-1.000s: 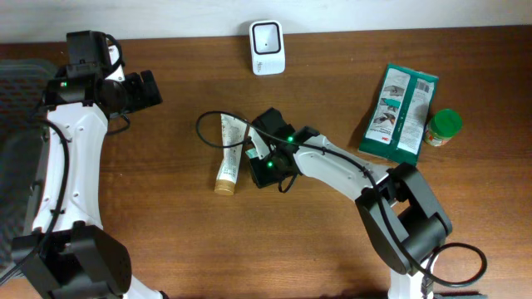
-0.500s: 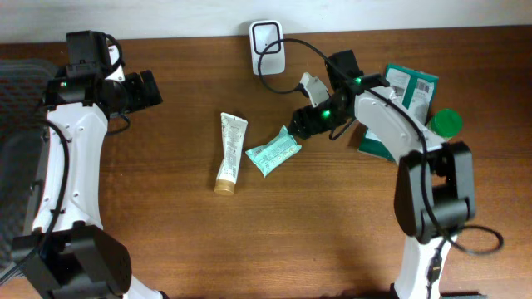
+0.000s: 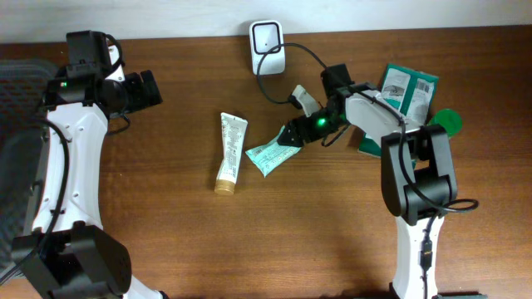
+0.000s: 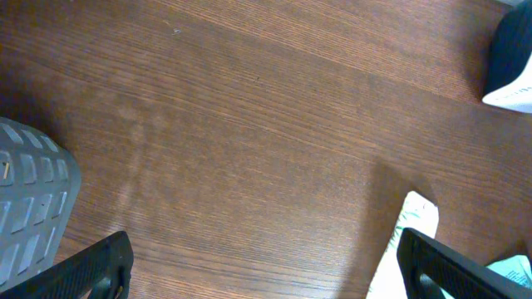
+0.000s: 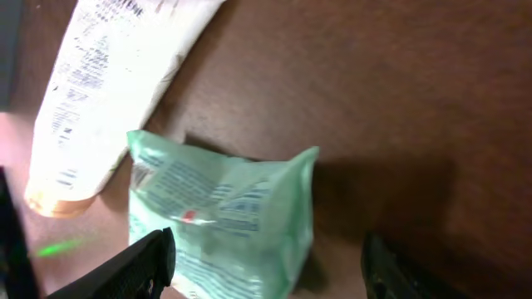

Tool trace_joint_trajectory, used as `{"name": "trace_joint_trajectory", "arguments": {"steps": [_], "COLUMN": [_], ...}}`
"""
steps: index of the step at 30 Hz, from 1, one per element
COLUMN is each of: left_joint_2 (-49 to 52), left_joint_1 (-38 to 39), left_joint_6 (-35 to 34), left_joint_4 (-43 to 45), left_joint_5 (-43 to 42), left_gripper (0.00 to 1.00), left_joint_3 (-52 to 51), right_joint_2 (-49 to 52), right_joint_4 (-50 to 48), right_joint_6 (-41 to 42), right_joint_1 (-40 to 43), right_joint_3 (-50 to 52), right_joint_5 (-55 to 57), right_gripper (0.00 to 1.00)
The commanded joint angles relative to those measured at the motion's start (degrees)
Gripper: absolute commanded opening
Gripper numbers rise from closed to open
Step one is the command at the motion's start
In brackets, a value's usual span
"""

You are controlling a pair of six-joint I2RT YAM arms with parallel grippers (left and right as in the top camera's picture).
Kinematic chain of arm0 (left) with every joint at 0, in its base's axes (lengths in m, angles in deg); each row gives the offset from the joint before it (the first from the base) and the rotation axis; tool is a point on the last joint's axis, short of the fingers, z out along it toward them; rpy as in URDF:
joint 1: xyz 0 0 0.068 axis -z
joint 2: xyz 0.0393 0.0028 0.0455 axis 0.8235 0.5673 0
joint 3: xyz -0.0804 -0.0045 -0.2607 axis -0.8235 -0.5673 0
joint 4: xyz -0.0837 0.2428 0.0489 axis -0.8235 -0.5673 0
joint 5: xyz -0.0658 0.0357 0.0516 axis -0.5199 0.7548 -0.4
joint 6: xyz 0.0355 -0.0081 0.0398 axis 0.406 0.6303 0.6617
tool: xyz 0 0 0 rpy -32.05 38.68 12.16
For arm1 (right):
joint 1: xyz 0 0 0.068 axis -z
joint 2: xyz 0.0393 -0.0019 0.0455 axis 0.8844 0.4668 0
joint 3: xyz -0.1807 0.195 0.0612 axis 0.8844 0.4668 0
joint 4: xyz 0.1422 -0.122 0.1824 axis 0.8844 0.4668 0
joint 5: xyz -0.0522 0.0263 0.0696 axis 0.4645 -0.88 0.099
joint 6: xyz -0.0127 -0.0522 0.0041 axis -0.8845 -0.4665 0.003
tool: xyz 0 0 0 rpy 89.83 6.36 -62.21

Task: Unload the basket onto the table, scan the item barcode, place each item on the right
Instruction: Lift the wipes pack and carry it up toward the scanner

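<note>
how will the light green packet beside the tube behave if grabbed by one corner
Probably floppy: the light green packet looks like thin creased film, so it should sag from a corner grip. Likely light, since it is a slightly puffed pouch rather than a solid block. Its smooth film may slip a little.

I see a dark brown, wood-grained tabletop (image 3: 166, 241). The pouch (image 3: 271, 155) is mint green with grey print and a small red mark. The tube (image 3: 229, 149) is cream with a tan cap. The scanner (image 3: 267, 46) is white.
</note>
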Motion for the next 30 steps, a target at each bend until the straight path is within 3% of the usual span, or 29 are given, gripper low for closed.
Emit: {"name": "trace_joint_trajectory", "arguments": {"steps": [1, 3, 8, 13, 17, 22, 26, 30], "left_joint_2": [-0.52, -0.52, -0.52, -0.52, -0.52, -0.52, -0.52, -0.52], "left_joint_1": [-0.17, -0.15, -0.17, -0.17, -0.17, -0.17, -0.17, -0.15], "left_joint_6": [0.31, 0.31, 0.31, 0.31, 0.31, 0.31, 0.31, 0.31], "left_joint_4": [0.09, 0.09, 0.09, 0.09, 0.09, 0.09, 0.09, 0.09], "left_joint_5": [-0.02, -0.02, -0.02, -0.02, -0.02, -0.02, -0.02, -0.02], "left_gripper": [0.99, 0.99, 0.99, 0.99, 0.99, 0.99, 0.99, 0.99], "left_joint_3": [0.39, 0.39, 0.39, 0.39, 0.39, 0.39, 0.39, 0.39], "right_joint_2": [1.97, 1.97, 1.97, 1.97, 1.88, 0.31, -5.31, -11.61], "right_joint_4": [2.43, 4.13, 3.23, 1.51, 0.9, 1.66, 6.38, 10.03], "right_joint_6": [-0.7, -0.52, 5.97, 7.48, 7.48, 7.43, 7.43, 7.43], "right_joint_1": [-2.21, -3.04, -3.69, -3.69, -3.17, -1.6, 1.03, 3.32], "right_joint_3": [-0.26, -0.11, 2.51, 2.84, 2.84, 2.67, 0.55, -1.66], "right_joint_5": [-0.66, 0.2, 2.58, 0.72, -1.31, -3.37, -6.73, -12.28], "right_gripper": [0.69, 0.64, 0.4, 0.32, 0.16, 0.12, 0.04, 0.04]}}
